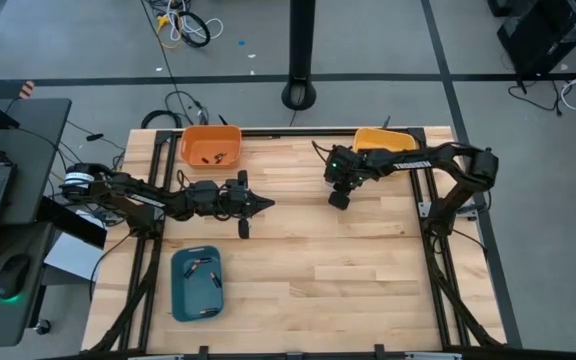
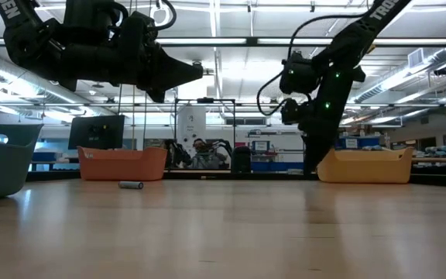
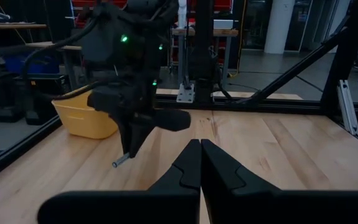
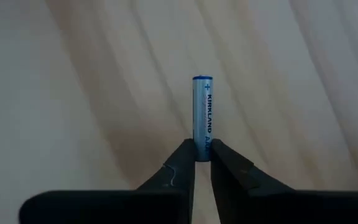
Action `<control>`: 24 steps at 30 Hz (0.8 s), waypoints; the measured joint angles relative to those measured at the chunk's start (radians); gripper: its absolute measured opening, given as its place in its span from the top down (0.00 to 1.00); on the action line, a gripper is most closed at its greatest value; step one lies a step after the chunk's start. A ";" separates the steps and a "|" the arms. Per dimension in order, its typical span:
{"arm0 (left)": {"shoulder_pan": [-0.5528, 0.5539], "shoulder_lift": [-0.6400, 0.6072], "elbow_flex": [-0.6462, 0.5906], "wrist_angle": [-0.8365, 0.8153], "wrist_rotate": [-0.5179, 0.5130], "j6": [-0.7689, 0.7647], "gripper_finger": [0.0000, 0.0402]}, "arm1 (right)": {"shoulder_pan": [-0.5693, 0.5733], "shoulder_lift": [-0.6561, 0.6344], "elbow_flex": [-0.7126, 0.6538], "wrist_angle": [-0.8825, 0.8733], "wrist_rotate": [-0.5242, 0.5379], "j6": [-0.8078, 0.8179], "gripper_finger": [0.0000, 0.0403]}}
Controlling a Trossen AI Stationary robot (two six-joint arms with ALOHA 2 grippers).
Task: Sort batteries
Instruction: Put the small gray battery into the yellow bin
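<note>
My right gripper (image 4: 202, 155) is over the far middle of the table (image 1: 340, 200), shut on a blue and silvery battery (image 4: 202, 115). The same battery (image 3: 120, 162) also shows in the left wrist view. My left gripper (image 1: 268, 204) hovers level at the table's left middle, shut with nothing in it (image 3: 201, 146). Another battery (image 2: 131, 184) lies on its side on the wood, near the left gripper. More batteries lie in the orange tray (image 1: 211, 146) and the teal tray (image 1: 196, 283). My right gripper pinches the battery by one end (image 4: 202, 148) between its two fingertips. The fingers point steeply down and lie along the battery, which sticks out beyond them with its plus end away. The battery hangs clear of the table (image 3: 122, 160).
A yellow tray (image 1: 383, 138) stands at the far right, just behind the right arm. The orange tray is at the far left and the teal tray at the near left. Bare wood (image 1: 348, 280) fills the middle and near right. Black frame rails (image 1: 438, 270) border the table.
</note>
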 joint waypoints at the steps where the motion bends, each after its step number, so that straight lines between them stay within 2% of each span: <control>1: 0.000 0.000 0.000 0.000 0.000 0.000 0.98 | 0.005 -0.010 0.000 -0.004 0.000 0.004 0.88; 9: 0.000 0.000 0.000 0.000 0.000 0.000 0.98 | 0.050 -0.143 0.002 -0.043 0.000 0.037 0.88; 11: 0.000 0.000 0.000 0.000 0.000 0.000 0.98 | 0.052 -0.192 0.019 -0.110 0.009 0.072 0.88; 13: 0.000 0.000 0.000 0.001 0.000 0.000 0.98 | 0.043 -0.241 0.044 -0.196 0.067 0.121 0.88; 18: 0.000 0.000 0.000 0.002 0.001 0.000 0.98 | -0.053 -0.332 0.085 -0.380 0.220 0.244 0.88; 24: 0.000 0.000 0.000 0.002 0.003 0.000 0.98 | -0.259 -0.344 0.060 -0.402 0.225 0.254 0.88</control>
